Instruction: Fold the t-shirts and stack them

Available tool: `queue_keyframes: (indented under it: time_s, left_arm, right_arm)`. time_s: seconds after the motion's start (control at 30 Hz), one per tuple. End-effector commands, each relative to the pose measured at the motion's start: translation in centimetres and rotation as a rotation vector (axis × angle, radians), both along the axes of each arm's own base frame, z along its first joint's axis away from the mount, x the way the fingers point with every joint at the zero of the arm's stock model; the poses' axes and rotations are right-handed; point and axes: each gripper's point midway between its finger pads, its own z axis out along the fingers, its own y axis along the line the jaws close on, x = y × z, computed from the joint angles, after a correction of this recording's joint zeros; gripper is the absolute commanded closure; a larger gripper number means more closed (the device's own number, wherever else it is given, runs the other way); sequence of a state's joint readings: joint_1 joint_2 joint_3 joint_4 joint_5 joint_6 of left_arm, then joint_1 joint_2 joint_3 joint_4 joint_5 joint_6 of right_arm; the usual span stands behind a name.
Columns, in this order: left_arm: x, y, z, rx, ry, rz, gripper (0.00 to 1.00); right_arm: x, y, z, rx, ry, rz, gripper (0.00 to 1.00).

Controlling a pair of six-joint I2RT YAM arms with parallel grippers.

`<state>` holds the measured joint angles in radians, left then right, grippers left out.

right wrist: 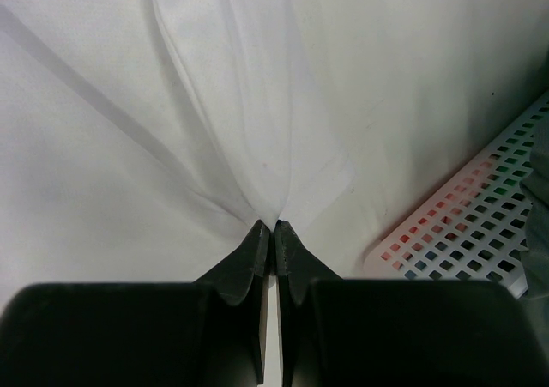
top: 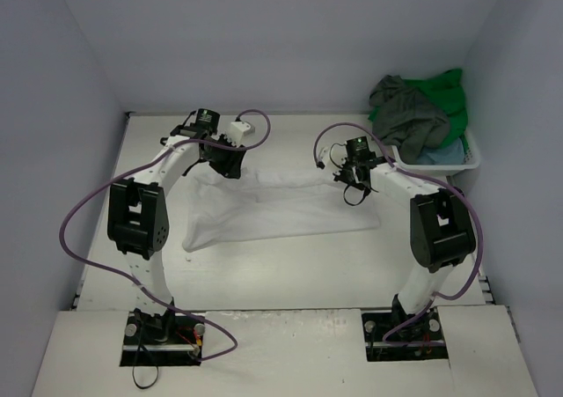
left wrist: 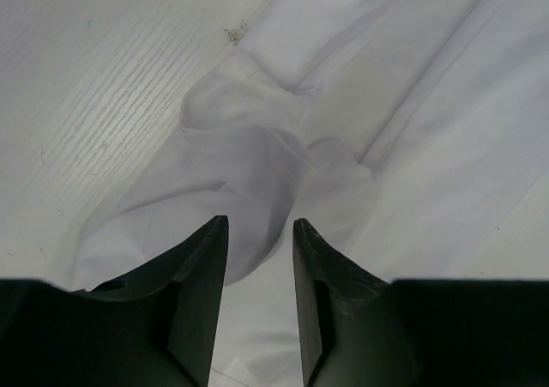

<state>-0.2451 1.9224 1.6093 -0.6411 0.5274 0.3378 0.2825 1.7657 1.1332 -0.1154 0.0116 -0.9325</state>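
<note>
Both arms reach forward, wrists tipped down over the white cloth t-shirt [top: 281, 210] spread on the white table [top: 422, 258]. Far right, a white plastic basket [top: 472, 157] holds a dark grey-olive shirt [top: 403, 113], a bright green shirt [top: 450, 93] and a light blue shirt [top: 442, 156]. The left gripper [left wrist: 260, 225] has its fingers apart astride a bunched sleeve; the right gripper [right wrist: 275, 226] pinches a fold tight.

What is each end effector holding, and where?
The right end effector pinches the white t-shirt at its far edge; the left end effector straddles bunched cloth, jaws apart, gripping nothing.
</note>
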Motion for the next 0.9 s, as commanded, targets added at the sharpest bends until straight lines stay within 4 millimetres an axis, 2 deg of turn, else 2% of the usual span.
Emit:
queue_keyframes:
  time_s: [0.0, 0.37, 0.43, 0.53, 0.7, 0.87]
  left_arm:
    - [1.2, -0.9, 2.5, -0.038, -0.078, -0.027, 0.70]
    - [0.8, -1.3, 1.9, -0.043, -0.047, -0.034, 0.69]
    - [0.8, -1.3, 1.9, -0.043, -0.048, -0.035, 0.76]
    - [1.0, -1.3, 2.1, -0.035, -0.055, -0.027, 0.99]
    - [1.6, -0.7, 3.3, -0.015, -0.107, 0.009, 1.00]
    - [1.1, -0.4, 5.4, -0.014, -0.149, 0.013, 1.00]
  right_arm:
    - [0.4, 0.2, 0.2, 0.007, -0.025, -0.005, 1.00]
    - [0.4, 0.1, 0.1, 0.007, -0.027, -0.007, 1.00]
    - [0.3, 0.1, 0.0, 0.006, -0.022, -0.008, 1.00]
    - [0.1, 0.0, -0.4, 0.003, -0.015, -0.009, 1.00]
    - [0.1, -0.2, -1.1, -0.002, -0.006, -0.015, 1.00]
    - [0.7, -0.5, -0.8, 0.005, -0.018, -0.025, 1.00]
